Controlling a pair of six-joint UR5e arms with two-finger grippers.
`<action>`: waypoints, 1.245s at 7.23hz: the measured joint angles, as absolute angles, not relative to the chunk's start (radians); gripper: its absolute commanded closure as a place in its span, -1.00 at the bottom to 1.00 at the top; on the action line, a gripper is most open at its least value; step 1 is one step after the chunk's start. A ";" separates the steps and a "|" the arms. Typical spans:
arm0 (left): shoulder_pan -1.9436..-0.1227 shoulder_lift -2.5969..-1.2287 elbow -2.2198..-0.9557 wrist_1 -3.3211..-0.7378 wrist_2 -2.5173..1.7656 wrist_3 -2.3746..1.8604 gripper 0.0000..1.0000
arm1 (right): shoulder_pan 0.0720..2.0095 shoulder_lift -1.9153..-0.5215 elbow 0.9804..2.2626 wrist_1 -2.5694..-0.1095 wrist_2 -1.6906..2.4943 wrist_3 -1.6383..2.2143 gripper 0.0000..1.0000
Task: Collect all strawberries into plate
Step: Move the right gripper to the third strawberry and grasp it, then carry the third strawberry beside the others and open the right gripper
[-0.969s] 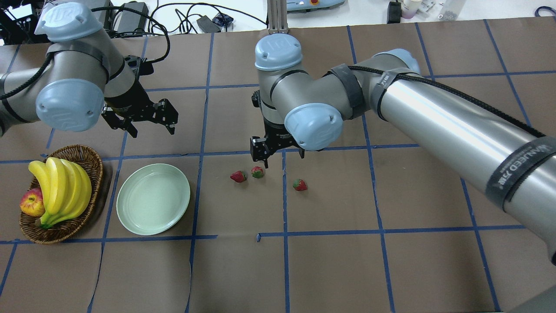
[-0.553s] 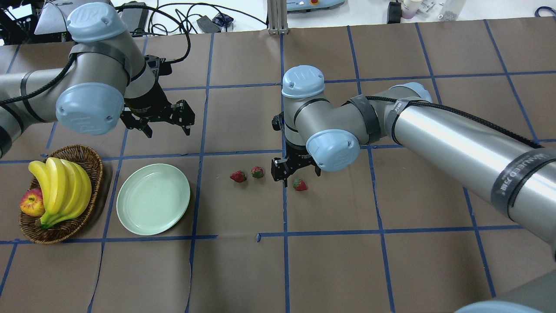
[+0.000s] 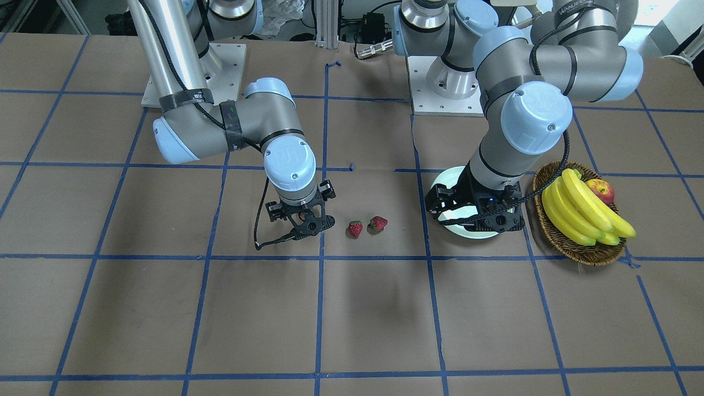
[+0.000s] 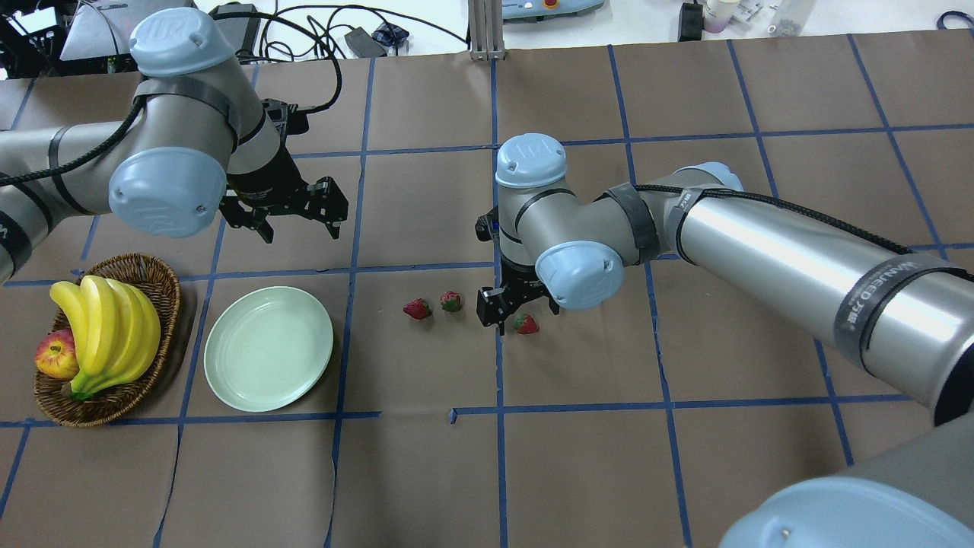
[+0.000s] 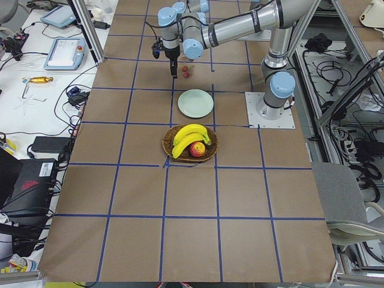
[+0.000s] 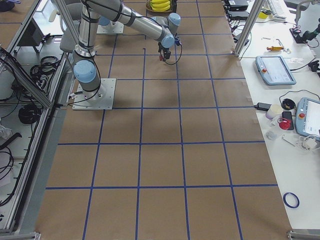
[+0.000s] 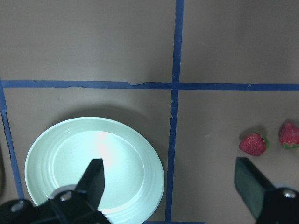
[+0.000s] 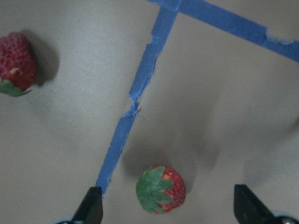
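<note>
We saw a basket [image 4: 170, 303] on the bench [image 4: 586, 479], holding bananas [image 4: 106, 327] and an apple [image 4: 55, 356] beside them; blue tape [image 4: 500, 464] crossed the bench in a grid.

Front view: plate [image 3: 446, 179] mostly hidden behind left gripper [image 3: 477, 221], only rim slivers show; lone strawberry [image 4: 525, 324] almost wholly hidden there by right gripper [image 3: 304, 221]. Overhead: right gripper's far finger covered by its own wrist joint. Right wrist view: fingers [image 8: 92, 205] cut by bottom edge, middle strawberry [image 8: 16, 60] clipped at left edge, everything soft-focus. Left wrist view: plate's lower rim cut by frame and finger, middle strawberry runs into right edge. Side views: strawberries [image 5: 186, 72] mere specks, gripper fingers too small to read, bananas [image 6: 160, 5] cut at top.
</note>
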State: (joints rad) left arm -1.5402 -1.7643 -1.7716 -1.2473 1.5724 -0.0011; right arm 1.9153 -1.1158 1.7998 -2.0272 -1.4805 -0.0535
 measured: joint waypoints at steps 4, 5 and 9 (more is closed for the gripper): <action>-1.542 -1.767 -1.773 -1.247 1.571 -0.002 -1.00 | 1.919 -1.112 1.802 -2.020 -1.480 -0.055 1.00; -1.543 -1.767 -1.773 -1.247 1.571 -0.002 -1.00 | 1.919 -1.112 1.802 -2.019 -1.480 -0.055 1.00; -1.544 -1.768 -1.773 -1.247 1.564 -0.003 -1.00 | 1.918 -1.132 1.737 -2.014 -1.494 -0.028 1.00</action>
State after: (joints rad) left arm -1.5445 -1.7677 -1.7733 -1.2475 1.5645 -0.0025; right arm 1.9177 -1.1321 1.7367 -2.0140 -1.4943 -0.0279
